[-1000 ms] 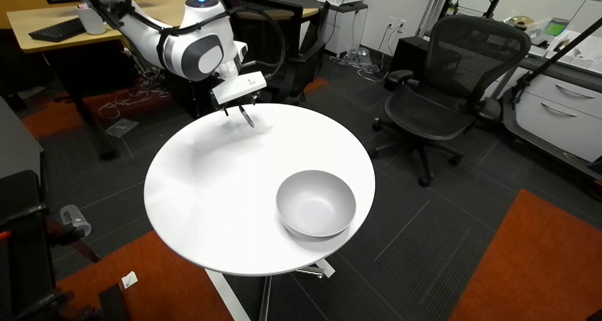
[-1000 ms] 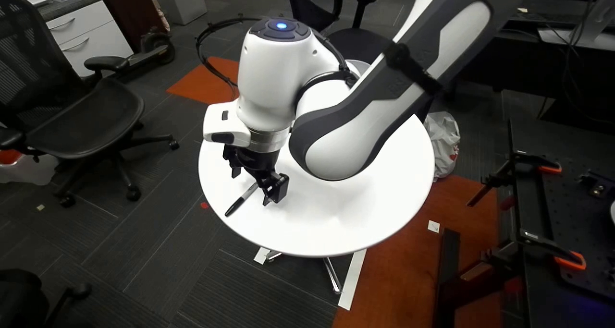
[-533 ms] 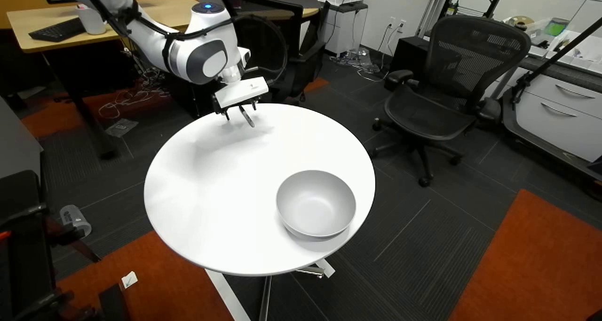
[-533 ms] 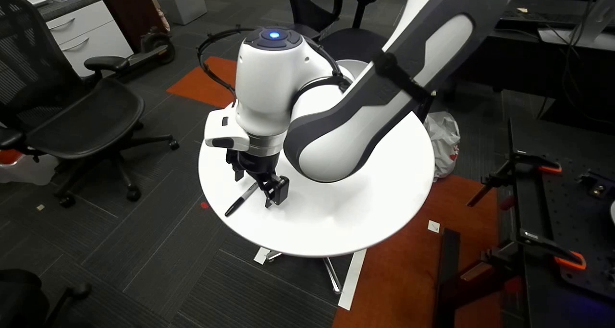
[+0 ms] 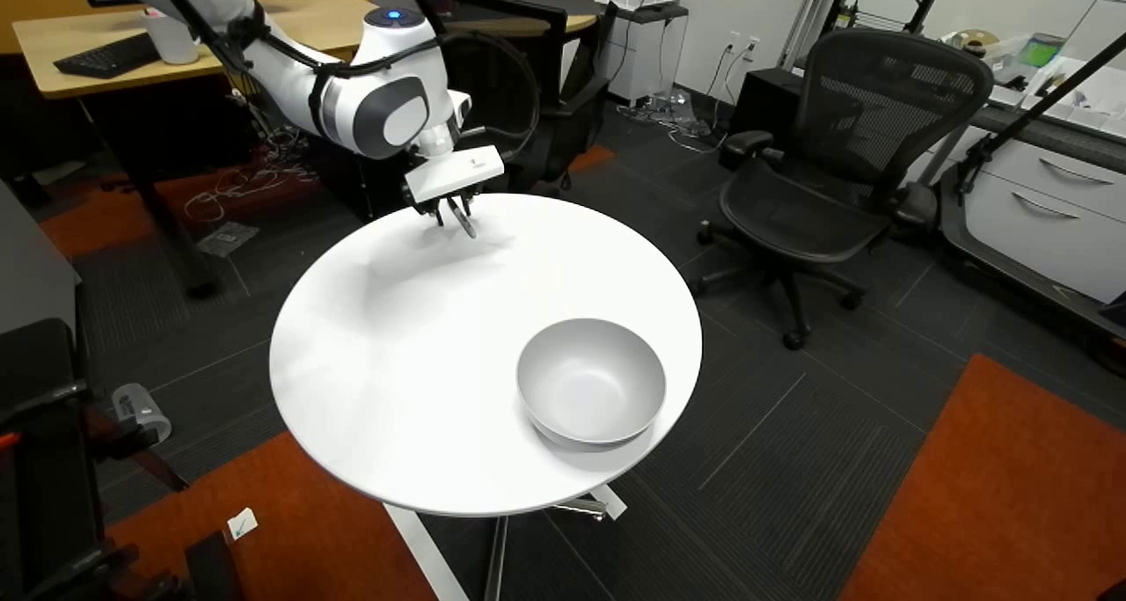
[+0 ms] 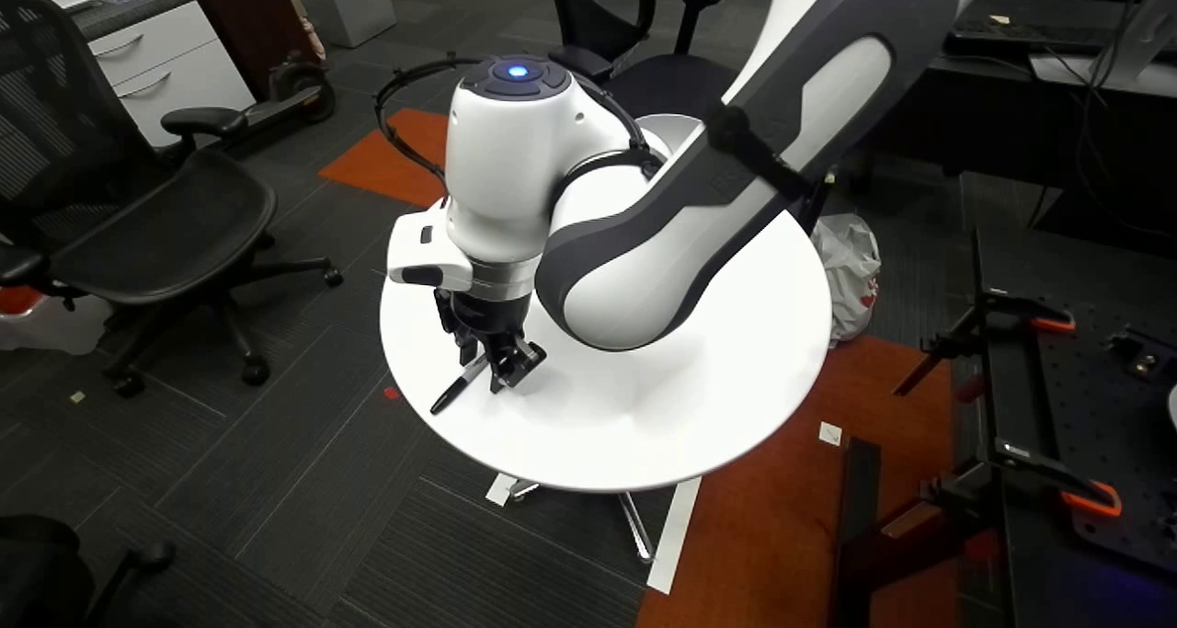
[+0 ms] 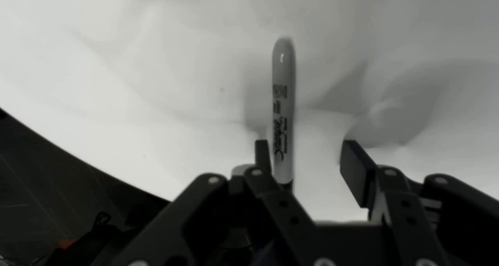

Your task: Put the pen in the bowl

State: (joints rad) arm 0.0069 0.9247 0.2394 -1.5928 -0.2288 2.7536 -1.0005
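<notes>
Wrist view: black end of the pen [image 7: 284,110] mostly hidden by the jaws, which stand apart; can't tell if they touch it. Fine print on the barrel too blurred to read. Counter [image 7: 187,141] cut off left, top and right. In an exterior view the arm [image 6: 708,203] covers most of the bowl [image 6: 672,129]; jaws hide the pen's grey end. Arm cut off at top, both exterior views.

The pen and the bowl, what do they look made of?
The pen: probably smooth, slightly glossy plastic; a small highlight shows on its grey end. The bowl: matte, perhaps plastic or coated metal; its grey inside shows only soft shading.
</notes>
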